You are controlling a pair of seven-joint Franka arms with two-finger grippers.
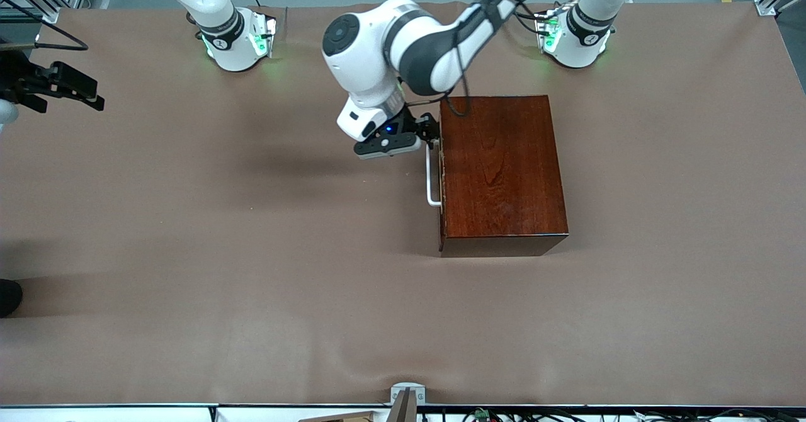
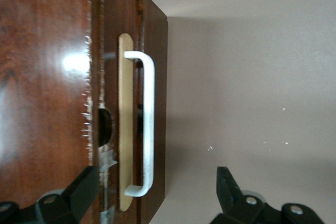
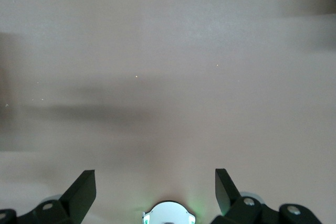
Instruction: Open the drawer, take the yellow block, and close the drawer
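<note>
We saw the drawer (image 1: 441, 176) shut flush in the dark wooden box (image 1: 502, 171), its white handle (image 1: 432, 179) standing out from the box's front, the face that looks toward the right arm's end of the desk (image 1: 189, 233). The left pincer (image 1: 430, 133) hovered with its fingers spread wide, directly over the handle's end farthest from the front camera. In the left wrist view the handle (image 2: 147, 124) ran lengthwise away from the pincer (image 2: 156, 192), one fingertip (image 2: 86, 182) over the box's top edge and the other over bare desk, so the bar lay between them, across their closing line. We judged that a straight descent would put the bar in the gap.

The right pincer (image 1: 63, 88) waited, open with nothing in it, over the desk's edge at the right arm's end, well apart from the box; the left was plainly the nearer.

The yellow block showed nowhere; presumably it lay inside the closed drawer, though we could not confirm that.
</note>
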